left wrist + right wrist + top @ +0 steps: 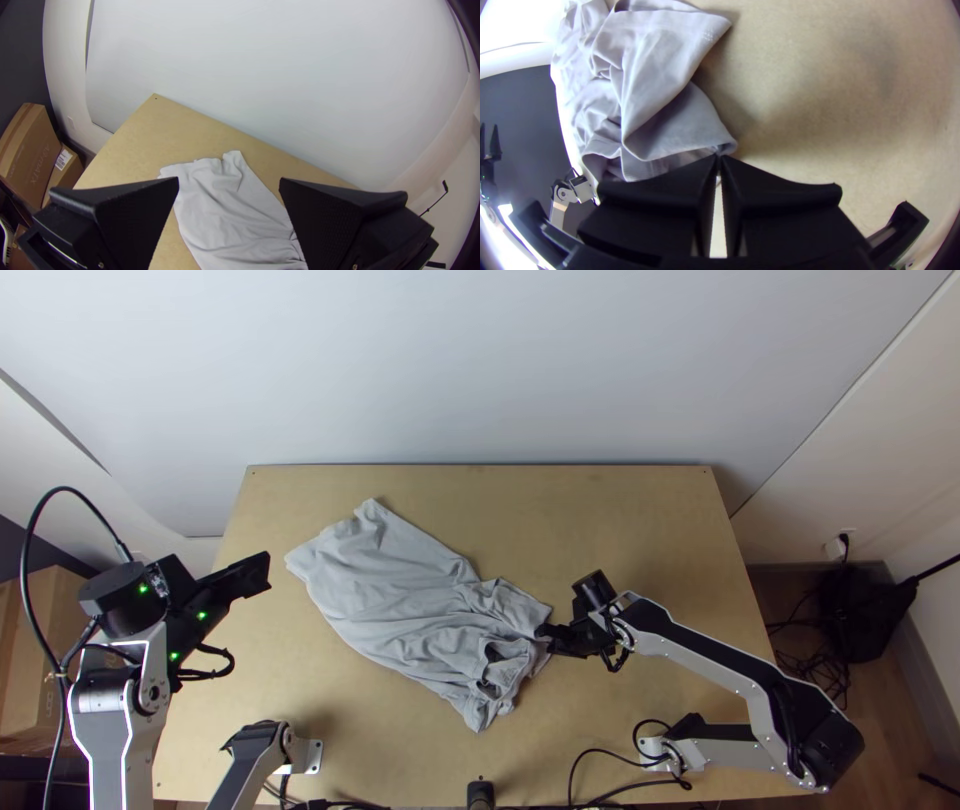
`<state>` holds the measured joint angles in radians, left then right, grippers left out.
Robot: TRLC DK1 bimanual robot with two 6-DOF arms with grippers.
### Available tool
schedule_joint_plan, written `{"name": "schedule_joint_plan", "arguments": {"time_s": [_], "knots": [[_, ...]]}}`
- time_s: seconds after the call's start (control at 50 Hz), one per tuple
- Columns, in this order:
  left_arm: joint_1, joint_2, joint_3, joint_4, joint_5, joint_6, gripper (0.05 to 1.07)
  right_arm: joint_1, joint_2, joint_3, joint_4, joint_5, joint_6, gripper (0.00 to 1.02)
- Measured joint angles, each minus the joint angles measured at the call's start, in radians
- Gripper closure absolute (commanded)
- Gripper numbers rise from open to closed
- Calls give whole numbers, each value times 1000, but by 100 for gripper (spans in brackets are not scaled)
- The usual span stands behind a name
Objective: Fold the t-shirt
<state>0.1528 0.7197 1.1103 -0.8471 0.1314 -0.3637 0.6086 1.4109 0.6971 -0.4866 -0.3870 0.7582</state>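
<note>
The grey t-shirt (pixel 400 590) lies wrinkled and slanting across the table, its lower right part bunched. My right gripper (pixel 550 636) is at the shirt's right edge; in the right wrist view the fingertips of my right gripper (pixel 718 159) are together on a corner of the cloth (pixel 660 95). My left gripper (pixel 262 570) is above the table's left side, to the left of the shirt. In the left wrist view my left gripper (pixel 229 182) stands wide open with nothing held, and the shirt (pixel 225 215) lies beyond and below it.
The wooden table (pixel 620 510) has bare wood above and right of the shirt. Cables (pixel 620 785) run along the near edge by the right arm's base. Cardboard boxes (pixel 30 150) stand on the floor past the table's left side.
</note>
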Motion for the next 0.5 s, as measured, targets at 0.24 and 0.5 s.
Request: {"name": "schedule_joint_plan", "arguments": {"time_s": [0.24, 0.5], "knots": [[-2, 259, 96, 0, 0, 87, 11, -40, -98, -22, -3, 5, 0, 100], [-82, 662, 422, -4, 45, 123, 11, -82, -136, -24, -14, 5, 0, 100]]}}
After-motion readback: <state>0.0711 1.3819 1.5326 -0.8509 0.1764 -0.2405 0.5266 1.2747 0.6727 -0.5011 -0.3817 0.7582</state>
